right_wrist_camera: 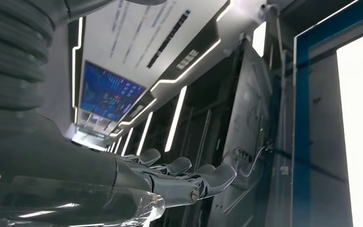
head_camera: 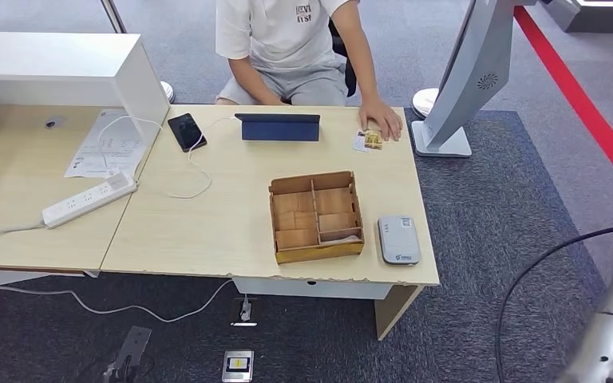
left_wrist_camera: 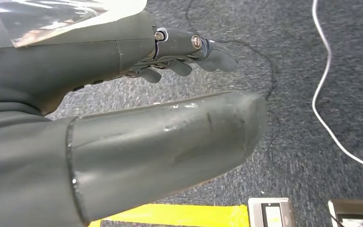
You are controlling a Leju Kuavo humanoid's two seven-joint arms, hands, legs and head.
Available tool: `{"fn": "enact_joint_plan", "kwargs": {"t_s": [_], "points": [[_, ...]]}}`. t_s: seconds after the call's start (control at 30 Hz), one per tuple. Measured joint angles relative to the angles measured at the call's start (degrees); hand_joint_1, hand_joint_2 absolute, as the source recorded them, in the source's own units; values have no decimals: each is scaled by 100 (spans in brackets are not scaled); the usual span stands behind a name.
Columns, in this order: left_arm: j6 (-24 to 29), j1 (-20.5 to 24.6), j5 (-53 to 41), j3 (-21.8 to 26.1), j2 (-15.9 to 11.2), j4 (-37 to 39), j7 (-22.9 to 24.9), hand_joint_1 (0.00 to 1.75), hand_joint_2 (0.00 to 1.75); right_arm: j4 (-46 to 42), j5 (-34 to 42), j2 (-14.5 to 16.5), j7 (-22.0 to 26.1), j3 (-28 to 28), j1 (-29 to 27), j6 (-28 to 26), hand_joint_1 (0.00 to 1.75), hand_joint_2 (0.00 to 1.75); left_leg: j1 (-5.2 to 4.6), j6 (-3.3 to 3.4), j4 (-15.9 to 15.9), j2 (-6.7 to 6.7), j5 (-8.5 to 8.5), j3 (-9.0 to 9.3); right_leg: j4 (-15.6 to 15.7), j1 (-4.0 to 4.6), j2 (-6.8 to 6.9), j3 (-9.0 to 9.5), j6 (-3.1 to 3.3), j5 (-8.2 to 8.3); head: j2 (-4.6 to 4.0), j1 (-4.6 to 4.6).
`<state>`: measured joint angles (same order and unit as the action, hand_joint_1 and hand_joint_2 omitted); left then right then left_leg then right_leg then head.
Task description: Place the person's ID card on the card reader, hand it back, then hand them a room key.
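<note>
The head view takes in the light wooden table (head_camera: 207, 231), with a seated person (head_camera: 287, 48) at its far edge. Toward the near right of the table stands a wooden compartment box (head_camera: 316, 215), and just beside it on the right lies the grey card reader (head_camera: 398, 238), with nothing on it. A dark tablet (head_camera: 278, 126) is propped near the far edge, a black phone (head_camera: 186, 131) lies to its left with a white cable attached, and a white power strip (head_camera: 89, 199) rests on the adjoining table to the left. The person's hand (head_camera: 381, 120) lies at the far right of the table, touching the ID card (head_camera: 365, 140). The left wrist view looks down on grey carpet, where the left hand (left_wrist_camera: 170, 94) holds nothing, its fingers (left_wrist_camera: 203, 52) stretched out and apart from the thumb. The right wrist view faces lit panels and a screen, and there the right hand (right_wrist_camera: 170, 179) is likewise empty, its fingers (right_wrist_camera: 208, 177) extended and slightly spread.
</note>
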<state>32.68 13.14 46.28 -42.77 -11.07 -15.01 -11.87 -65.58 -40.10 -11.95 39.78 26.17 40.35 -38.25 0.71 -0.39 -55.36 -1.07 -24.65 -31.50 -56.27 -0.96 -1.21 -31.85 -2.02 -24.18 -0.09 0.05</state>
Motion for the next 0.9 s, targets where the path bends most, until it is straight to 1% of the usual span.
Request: {"fn": "enact_joint_plan", "kwargs": {"t_s": [0.17,0.23,0.3,0.4,0.57,0.7,0.77,0.9], "points": [[67,-34,16,162,20,-1,-10,0,0,-108,-280,16,-14,767,-222,2,0,175,0,0,1,4,0,2,1,0,-1,-2,0,0,0,-1],[51,-62,50,250,35,2,-44,0,0,-29,-246,-32,-98,1078,-300,2,0,175,0,1,1,2,0,1,2,0,0,1,-3,-2,0,0],[32,-117,113,327,45,6,-74,0,0,95,-213,-98,-148,1370,-391,2,0,175,-1,1,1,2,0,-2,1,-1,0,1,-5,-3,0,0],[31,-152,215,416,63,10,-120,0,0,254,-302,-104,-49,1749,-543,2,0,175,-2,4,2,7,-4,-1,1,-2,-8,0,-4,-2,0,-1],[-4,-187,284,556,98,23,-164,0,0,646,-704,-98,-1,2392,-678,2,0,175,0,5,2,7,-5,0,2,0,-7,-1,-7,-5,0,0],[-11,-235,315,614,121,23,-145,0,0,984,-666,-124,-40,2812,-1026,2,0,175,0,6,3,2,-6,-3,2,0,-1,1,-12,-9,0,0],[-9,-248,356,660,132,24,-120,0,0,1169,-803,-146,-55,2980,-1178,2,0,175,-1,5,4,3,-9,-4,2,-2,-3,-1,-12,-9,0,0],[36,-216,459,708,171,26,-85,0,0,1618,-1809,-138,-7,3559,-1309,2,0,0,0,4,4,12,-13,3,4,-1,-14,-1,-13,-11,0,0]]}}
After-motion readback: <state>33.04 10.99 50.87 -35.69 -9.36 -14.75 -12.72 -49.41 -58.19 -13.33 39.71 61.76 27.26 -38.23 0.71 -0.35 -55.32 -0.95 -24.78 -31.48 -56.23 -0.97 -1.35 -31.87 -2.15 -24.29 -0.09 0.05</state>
